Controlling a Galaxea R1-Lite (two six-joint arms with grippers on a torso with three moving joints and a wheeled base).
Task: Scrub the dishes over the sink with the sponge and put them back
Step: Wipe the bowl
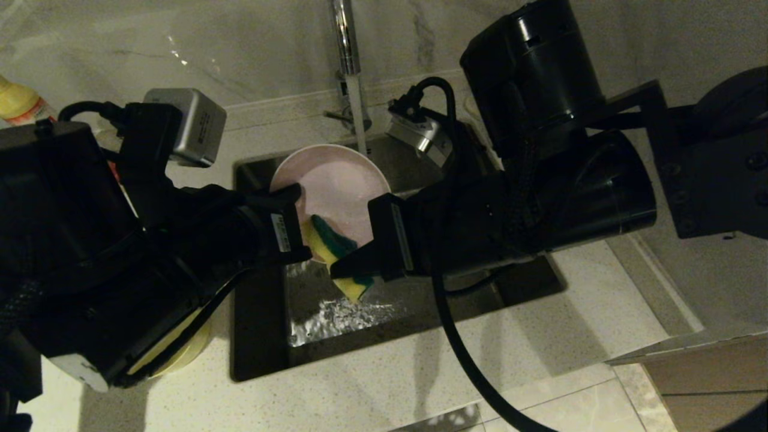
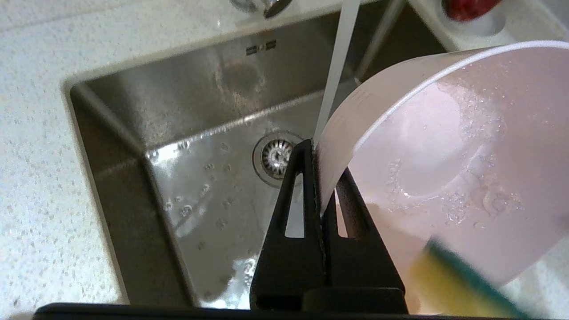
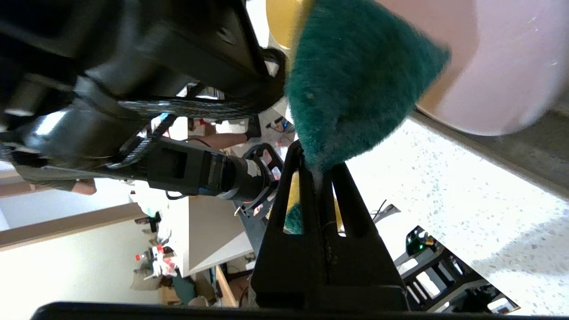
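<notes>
Pink bowl (image 1: 336,186) hangs tilted over the sink (image 1: 264,336), its wet inside turned toward the right arm, and the left gripper (image 2: 321,186) has its fingers clamped on the bowl's rim — one finger inside the wall, one outside. A thin stream of water (image 2: 335,71) runs down from the faucet (image 1: 347,54) at the back of the sink and passes just behind the bowl's rim. The right gripper (image 3: 319,178) is pinched tight on the sponge (image 1: 336,255), which sits at the bowl's lower edge over the sink with its dark green scouring face (image 3: 355,80) against the pink surface and its yellow foam pointing down toward the wet basin floor. The drain strainer (image 2: 276,156) lies in the middle of the sink floor, below the bowl. A yellow bowl (image 1: 186,351) stands on the pale speckled counter (image 1: 390,384) to the left of the sink, mostly hidden under the left arm.
</notes>
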